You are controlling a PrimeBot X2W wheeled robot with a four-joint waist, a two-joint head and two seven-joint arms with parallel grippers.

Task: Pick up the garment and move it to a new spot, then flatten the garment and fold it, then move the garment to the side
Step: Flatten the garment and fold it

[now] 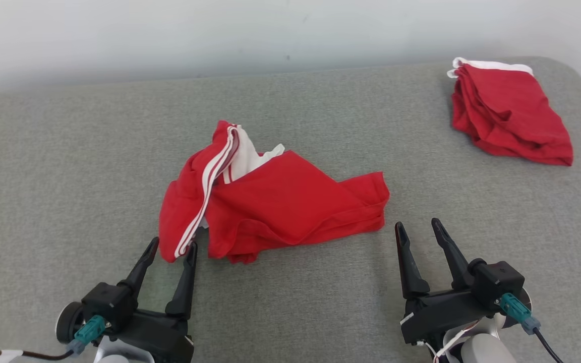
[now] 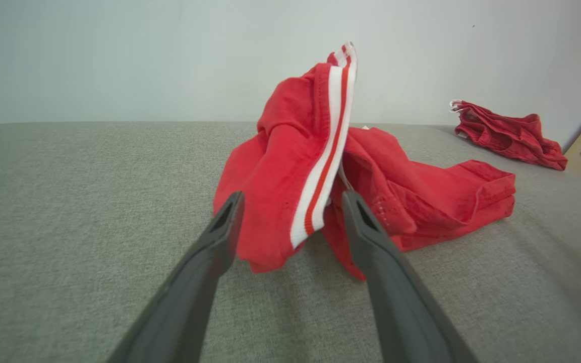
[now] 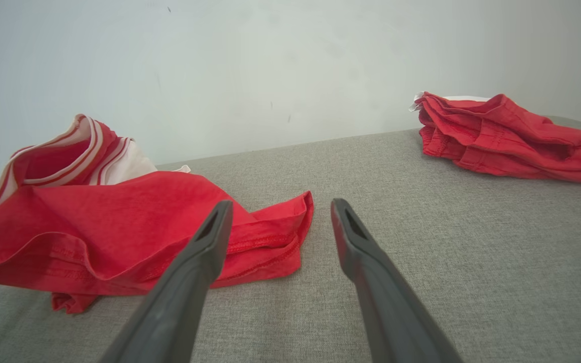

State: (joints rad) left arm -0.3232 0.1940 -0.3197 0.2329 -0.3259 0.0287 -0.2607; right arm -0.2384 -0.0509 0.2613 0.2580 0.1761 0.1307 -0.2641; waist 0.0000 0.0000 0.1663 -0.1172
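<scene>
A crumpled red garment (image 1: 280,206) with white stripes and a white inside lies in the middle of the grey surface. Its striped corner droops between the spread fingers of my left gripper (image 1: 173,248), which is open; in the left wrist view the striped edge of the garment (image 2: 321,166) hangs between the fingertips of that gripper (image 2: 293,201) without being pinched. My right gripper (image 1: 417,227) is open and empty, just right of the garment's hem. The right wrist view has the garment (image 3: 119,227) left of the right gripper (image 3: 280,209).
A second red garment (image 1: 510,113), folded with a white edge, lies at the far right corner of the grey padded surface (image 1: 68,166); it also appears as a folded pile (image 3: 502,136) in the right wrist view. A pale wall rises behind.
</scene>
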